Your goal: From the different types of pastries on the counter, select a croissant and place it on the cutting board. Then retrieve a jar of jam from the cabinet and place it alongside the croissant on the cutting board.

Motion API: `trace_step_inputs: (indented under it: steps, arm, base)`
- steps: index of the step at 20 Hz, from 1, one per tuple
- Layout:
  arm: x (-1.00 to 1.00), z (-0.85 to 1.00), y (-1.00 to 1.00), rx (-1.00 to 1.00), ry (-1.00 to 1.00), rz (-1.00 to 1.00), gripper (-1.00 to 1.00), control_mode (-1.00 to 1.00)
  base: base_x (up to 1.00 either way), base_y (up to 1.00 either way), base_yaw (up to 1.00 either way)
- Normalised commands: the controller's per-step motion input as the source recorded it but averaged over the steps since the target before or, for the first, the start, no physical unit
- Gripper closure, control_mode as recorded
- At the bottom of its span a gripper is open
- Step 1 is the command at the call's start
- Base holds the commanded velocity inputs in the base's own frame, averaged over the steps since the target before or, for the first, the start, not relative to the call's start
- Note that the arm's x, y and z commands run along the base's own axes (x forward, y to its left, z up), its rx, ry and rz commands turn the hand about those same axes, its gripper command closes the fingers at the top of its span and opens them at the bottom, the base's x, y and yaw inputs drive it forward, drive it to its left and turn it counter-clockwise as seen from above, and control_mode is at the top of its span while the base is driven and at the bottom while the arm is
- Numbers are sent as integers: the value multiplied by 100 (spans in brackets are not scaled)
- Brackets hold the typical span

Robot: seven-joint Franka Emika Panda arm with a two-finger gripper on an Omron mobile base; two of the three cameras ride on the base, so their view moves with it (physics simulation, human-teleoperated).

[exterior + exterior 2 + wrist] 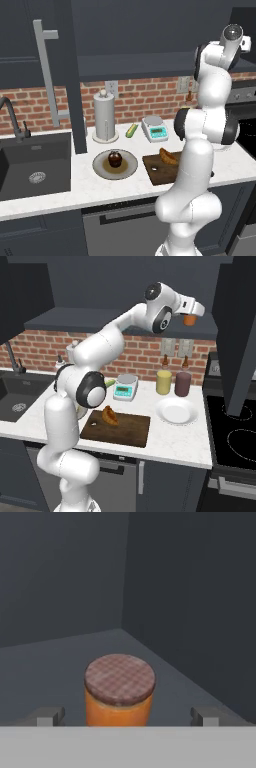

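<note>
The desk (165,448) carries the cutting board (116,428), and the croissant (110,416) already lies on its left part, so the first half of the task looks done. The arm reaches high into the upper cabinet (60,577), presumably to fetch the jam. The jam jar (119,694), orange with a checked lid, stands upright on the cabinet floor near the front edge. The end effector (127,716) is released, its fingertips (47,716) spread wide on either side of the jar and apart from it, lined up for a side grasp. The hand view gives that alignment; the right base view shows the jar (189,320) at the end effector against the cabinet edge.
</note>
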Motion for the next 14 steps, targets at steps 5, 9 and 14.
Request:
trace_step_inputs:
  steps: [5, 9, 14]
  arm:
    - [0, -2, -16, 3, 0, 0, -100, -100]
    - [0, -7, -11, 2, 0, 0, -100, -100]
    - [0, -10, -4, 0, 0, 0, -100, -100]
  base:
    - [0, 0, 0]
    - [0, 0, 0]
    - [0, 0, 0]
